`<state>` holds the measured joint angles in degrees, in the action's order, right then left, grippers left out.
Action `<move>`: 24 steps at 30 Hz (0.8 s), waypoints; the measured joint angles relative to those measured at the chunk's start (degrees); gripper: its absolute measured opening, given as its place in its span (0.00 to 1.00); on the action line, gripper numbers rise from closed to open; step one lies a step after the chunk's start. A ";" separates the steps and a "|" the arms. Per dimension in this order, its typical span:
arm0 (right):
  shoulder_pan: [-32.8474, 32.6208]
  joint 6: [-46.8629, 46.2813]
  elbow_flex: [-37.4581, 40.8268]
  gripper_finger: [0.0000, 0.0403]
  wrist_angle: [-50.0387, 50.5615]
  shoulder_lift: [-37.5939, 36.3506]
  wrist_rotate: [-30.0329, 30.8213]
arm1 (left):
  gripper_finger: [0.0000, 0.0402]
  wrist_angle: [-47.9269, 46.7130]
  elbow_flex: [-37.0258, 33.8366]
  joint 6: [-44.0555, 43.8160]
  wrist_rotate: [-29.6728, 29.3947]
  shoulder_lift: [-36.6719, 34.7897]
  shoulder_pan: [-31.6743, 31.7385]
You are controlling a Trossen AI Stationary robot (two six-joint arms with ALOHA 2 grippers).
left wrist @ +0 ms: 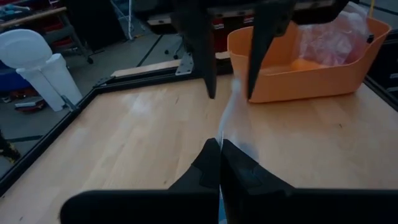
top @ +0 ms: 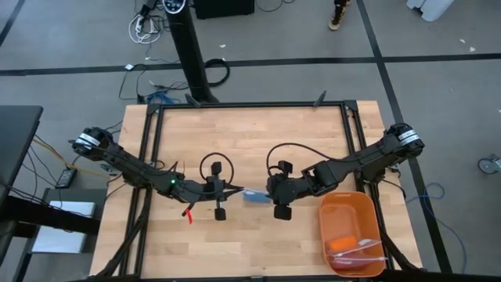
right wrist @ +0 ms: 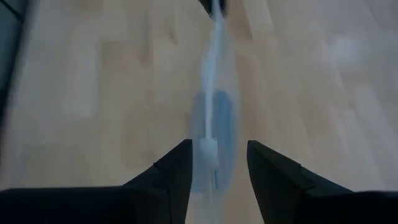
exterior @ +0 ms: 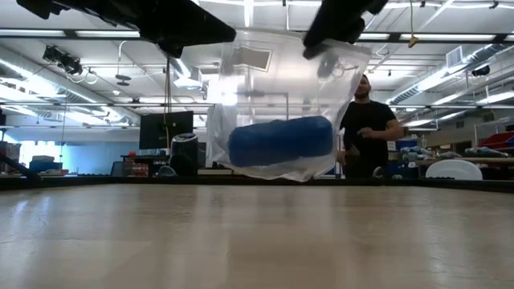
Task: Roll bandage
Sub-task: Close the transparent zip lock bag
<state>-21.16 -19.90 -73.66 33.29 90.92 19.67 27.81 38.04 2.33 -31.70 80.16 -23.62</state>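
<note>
The bandage is a short blue roll lying inside a clear plastic bag, which hangs above the table's middle. In the high view the bag sits between my two grippers. My left gripper is shut on the bag's left edge. My right gripper is open. Its fingers stand on either side of the bag's right edge, with a gap showing on both sides. My left gripper pinches the clear bag's edge between its two fingers, coming nearly level from the table's left. The bag stands on edge, stretching away from the fingers, and hangs clear of the table. The blue roll lies in the bag's bottom.
An orange tray with crinkly clear plastic in it stands at the table's near right. A small red thing lies near my left arm. A black frame edges the table. A person stands beyond the far edge.
</note>
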 joint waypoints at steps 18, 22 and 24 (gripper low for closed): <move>0.38 2.04 0.06 0.04 -0.65 -0.11 -0.16 | 0.01 -0.32 0.00 -0.87 -0.79 0.00 0.00; 0.45 1.51 0.06 0.08 0.97 -0.11 0.08 | 0.01 -0.34 0.00 -0.85 -1.12 0.02 0.04; 0.22 1.49 0.06 0.08 2.14 -0.11 0.06 | 0.01 -0.34 0.00 -0.86 -1.20 0.02 0.04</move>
<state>-20.94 -18.41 -73.60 35.44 90.80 19.73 27.46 38.04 1.46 -32.91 80.18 -23.57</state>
